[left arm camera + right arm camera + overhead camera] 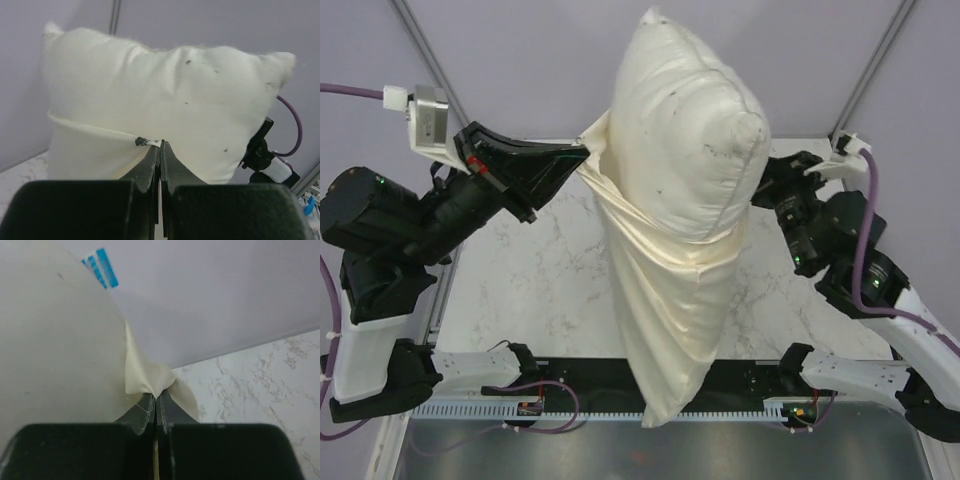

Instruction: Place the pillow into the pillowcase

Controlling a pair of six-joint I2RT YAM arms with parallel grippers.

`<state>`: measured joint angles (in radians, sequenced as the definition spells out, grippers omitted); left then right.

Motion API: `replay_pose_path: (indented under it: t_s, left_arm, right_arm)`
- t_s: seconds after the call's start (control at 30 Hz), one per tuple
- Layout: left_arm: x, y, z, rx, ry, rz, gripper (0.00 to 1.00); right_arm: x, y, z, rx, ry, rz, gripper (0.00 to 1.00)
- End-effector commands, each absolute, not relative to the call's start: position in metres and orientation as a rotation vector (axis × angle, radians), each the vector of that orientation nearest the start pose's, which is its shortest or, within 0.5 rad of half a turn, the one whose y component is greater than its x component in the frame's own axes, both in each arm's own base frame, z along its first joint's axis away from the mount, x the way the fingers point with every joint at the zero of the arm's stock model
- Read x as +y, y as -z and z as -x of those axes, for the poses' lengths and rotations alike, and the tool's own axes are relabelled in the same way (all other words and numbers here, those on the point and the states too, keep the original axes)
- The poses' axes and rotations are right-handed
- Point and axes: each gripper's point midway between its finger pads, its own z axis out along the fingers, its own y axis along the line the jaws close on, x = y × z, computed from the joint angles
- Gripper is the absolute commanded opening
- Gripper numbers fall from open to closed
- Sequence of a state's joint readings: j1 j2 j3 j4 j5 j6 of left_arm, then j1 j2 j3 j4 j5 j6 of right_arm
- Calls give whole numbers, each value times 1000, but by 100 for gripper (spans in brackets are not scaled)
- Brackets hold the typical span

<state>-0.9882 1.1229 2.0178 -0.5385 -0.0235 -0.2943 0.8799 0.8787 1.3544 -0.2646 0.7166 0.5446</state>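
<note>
Closest to me, the low end of the pillowcase (665,370) hangs down over the black rail (580,375) at the near edge of the marble surface (540,290). I cannot tell if it touches. It is thin and floppy, and it bulges, so I think the bottom part of the pillow is inside it.

A bit farther out, my left tool (582,152) is pressed together on the left side of the case's open rim. My right tool (757,188) is pressed together on a little bunch of the rim on the other side. The rim is pulled tight between them.

Past that, the top half of the pillow (685,130) sticks up out of the opening. It is fat and puffy, with a small blue tag (100,267) at its seam.

I think the pillow is light and squashy, so it will bend and not break. It looks too fat for a tool to hold well, so the rim of the case is the best place to hold. The cloth looks smooth and could slip out of a small pinch, mostly on the right, where only a bit is caught. I think a soft shake would let the pillow sink deeper
</note>
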Motion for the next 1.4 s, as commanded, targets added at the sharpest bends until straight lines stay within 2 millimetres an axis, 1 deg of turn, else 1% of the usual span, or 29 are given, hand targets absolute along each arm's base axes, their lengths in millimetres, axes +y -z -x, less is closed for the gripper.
replay_pose_path:
  t_s: [0.0, 0.03, 0.1, 0.13, 0.17, 0.2, 0.23, 0.27, 0.3, 0.4, 0.43, 0.5, 0.53, 0.6, 0.63, 0.7, 0.77, 0.8, 0.83, 0.9, 0.93, 1.0, 1.03, 1.13, 1.2, 1.27, 1.3, 1.33, 1.37]
  left_arm:
    - [-124, -713, -85, 841, 1137, -245, 2]
    - [-133, -689, -98, 902, 1110, -231, 2]
    - [-144, -669, -111, 931, 1105, -201, 2]
    - [-154, -654, -120, 965, 1104, -190, 2]
    - [-180, -617, -137, 1057, 1095, -211, 2]
    - [-192, -603, -145, 1088, 1092, -215, 2]
    - [-201, -593, -152, 1107, 1090, -212, 2]
    - [-217, -575, -163, 1155, 1077, -226, 2]
    - [-221, -575, -163, 1155, 1080, -235, 2]
    - [-215, -616, -152, 1076, 1110, -257, 2]
    - [-192, -652, -135, 1014, 1128, -248, 2]
    - [-186, -681, -126, 980, 1134, -272, 2]
    - [-153, -720, -101, 870, 1163, -247, 2]
    - [-136, -738, -89, 815, 1165, -237, 2]
    - [-118, -752, -79, 764, 1170, -213, 2]
    - [-101, -756, -75, 749, 1147, -181, 2]
    - [-104, -744, -82, 785, 1120, -178, 2]
    - [-102, -740, -86, 795, 1105, -157, 2]
    - [-111, -723, -95, 840, 1083, -162, 2]
    - [-114, -710, -107, 867, 1049, -130, 2]
    - [-131, -689, -121, 926, 1028, -146, 2]
    - [-140, -673, -127, 956, 1029, -146, 2]
    - [-160, -653, -138, 1006, 1029, -171, 2]
    - [-202, -619, -155, 1097, 1063, -229, 2]
    - [-224, -611, -163, 1129, 1081, -257, 2]
    - [-227, -629, -161, 1101, 1098, -264, 2]
    - [-241, -629, -167, 1119, 1096, -286, 2]
    - [-226, -663, -157, 1047, 1111, -269, 2]
    - [-225, -669, -155, 1055, 1106, -284, 2]
  right_arm:
    - [154, -533, -252, 1340, -735, -373, 0]
    - [141, -580, -238, 1254, -797, -379, 0]
    - [144, -618, -231, 1200, -841, -332, 0]
    - [123, -660, -211, 1103, -885, -337, 0]
    - [117, -677, -203, 1065, -907, -333, 0]
    - [116, -687, -201, 1046, -917, -329, 0]
    - [99, -708, -188, 988, -941, -350, 0]
    - [94, -712, -185, 976, -945, -361, 0]
    - [92, -713, -184, 975, -944, -368, 0]
    - [101, -686, -193, 1041, -912, -357, 0]
    - [119, -648, -215, 1137, -841, -358, 0]
    - [124, -609, -227, 1211, -795, -388, 0]
    - [145, -560, -246, 1312, -733, -365, 0]
    - [154, -525, -255, 1359, -726, -391, 0]
    - [165, -492, -264, 1419, -691, -379, 0]
    - [170, -479, -268, 1434, -686, -389, 0]
    - [171, -489, -271, 1423, -677, -380, 0]
    - [165, -516, -265, 1380, -697, -379, 0]
    - [161, -532, -263, 1356, -705, -377, 0]
    - [158, -559, -259, 1326, -715, -364, 0]
    - [142, -597, -246, 1252, -747, -377, 0]
    - [135, -624, -239, 1215, -757, -368, 0]
    - [115, -656, -223, 1138, -791, -386, 0]
    - [90, -693, -202, 1046, -830, -409, 0]
    - [82, -697, -196, 1029, -833, -417, 0]
    - [72, -691, -195, 1037, -796, -444, 0]
    - [76, -681, -202, 1066, -767, -443, 0]
    - [75, -673, -207, 1083, -737, -460, 0]
    - [77, -666, -209, 1098, -725, -462, 0]
